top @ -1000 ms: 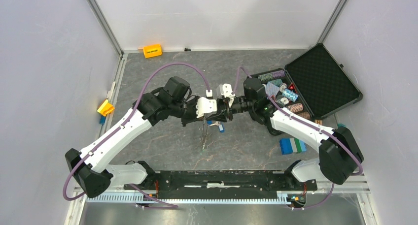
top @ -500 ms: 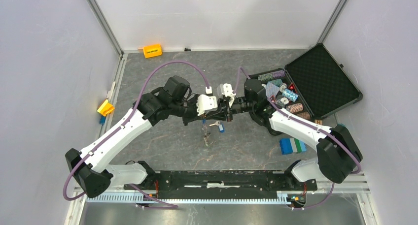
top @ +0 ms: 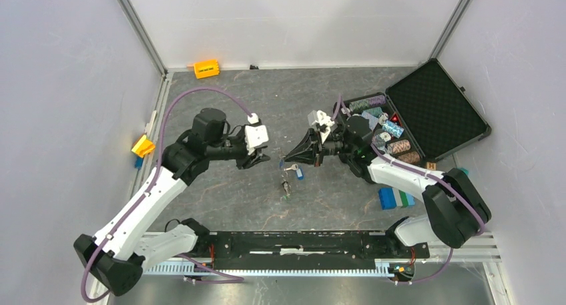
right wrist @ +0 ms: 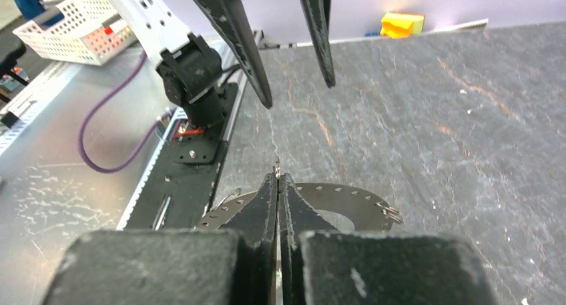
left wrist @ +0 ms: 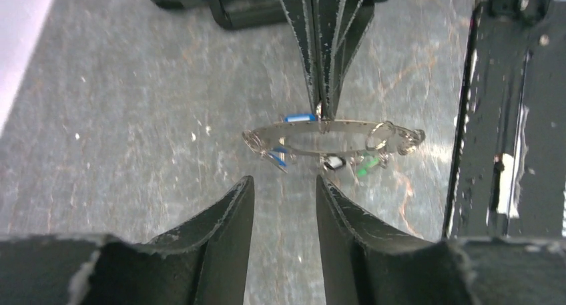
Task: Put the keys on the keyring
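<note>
Right fingers (right wrist: 260, 215) pinch the thin toothed metal keyring (right wrist: 340, 197); left fingers (left wrist: 227, 218) stand apart.

Silvery-grey keyring (left wrist: 360, 124), and the keys (left wrist: 332, 161) flash blue, green and black tags. Table (left wrist: 133, 118): dark grey, marbled with rusty veins. Left gripper (left wrist: 286, 181) and right gripper (right wrist: 277, 178): black, scuffed pale. Purple cable (top: 200, 95), orange block (top: 206, 69).

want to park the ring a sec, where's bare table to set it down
Bare table along the far side, between the orange block and the open case; also the near strip between the keyring and the base rail. Crowded: the right side, around the case and the blue-green block.
</note>
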Action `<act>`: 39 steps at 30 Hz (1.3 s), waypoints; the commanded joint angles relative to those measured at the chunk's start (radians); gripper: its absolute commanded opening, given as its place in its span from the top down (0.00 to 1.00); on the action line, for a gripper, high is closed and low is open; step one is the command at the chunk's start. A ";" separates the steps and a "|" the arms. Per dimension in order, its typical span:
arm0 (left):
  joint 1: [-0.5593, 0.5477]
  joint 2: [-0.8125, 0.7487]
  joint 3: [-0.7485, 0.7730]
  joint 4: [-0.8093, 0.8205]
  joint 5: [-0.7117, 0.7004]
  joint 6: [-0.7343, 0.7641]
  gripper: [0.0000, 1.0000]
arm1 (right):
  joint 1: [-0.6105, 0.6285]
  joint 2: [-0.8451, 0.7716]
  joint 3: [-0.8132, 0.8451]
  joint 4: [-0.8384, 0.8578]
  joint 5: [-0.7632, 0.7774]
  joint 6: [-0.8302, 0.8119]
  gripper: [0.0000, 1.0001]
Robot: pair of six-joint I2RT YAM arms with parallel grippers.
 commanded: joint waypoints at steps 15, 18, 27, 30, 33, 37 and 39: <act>0.074 -0.020 -0.273 0.580 0.407 -0.193 0.63 | -0.018 -0.007 -0.049 0.461 -0.008 0.284 1.00; 0.074 -0.021 -0.264 0.582 0.424 -0.209 0.65 | -0.020 -0.008 -0.045 0.419 0.003 0.249 1.00; 0.073 -0.010 -0.264 0.599 0.461 -0.233 0.74 | -0.019 -0.007 -0.036 0.379 0.016 0.224 1.00; 0.071 -0.012 -0.274 0.605 0.465 -0.235 0.79 | -0.019 -0.008 -0.035 0.364 0.018 0.214 1.00; 0.071 -0.009 -0.278 0.625 0.461 -0.249 0.85 | -0.019 -0.007 -0.034 0.353 0.020 0.205 1.00; 0.071 -0.005 -0.277 0.629 0.457 -0.255 0.98 | -0.019 -0.008 -0.035 0.347 0.022 0.197 1.00; 0.071 -0.006 -0.282 0.627 0.453 -0.254 0.98 | -0.019 -0.008 -0.036 0.346 0.022 0.196 1.00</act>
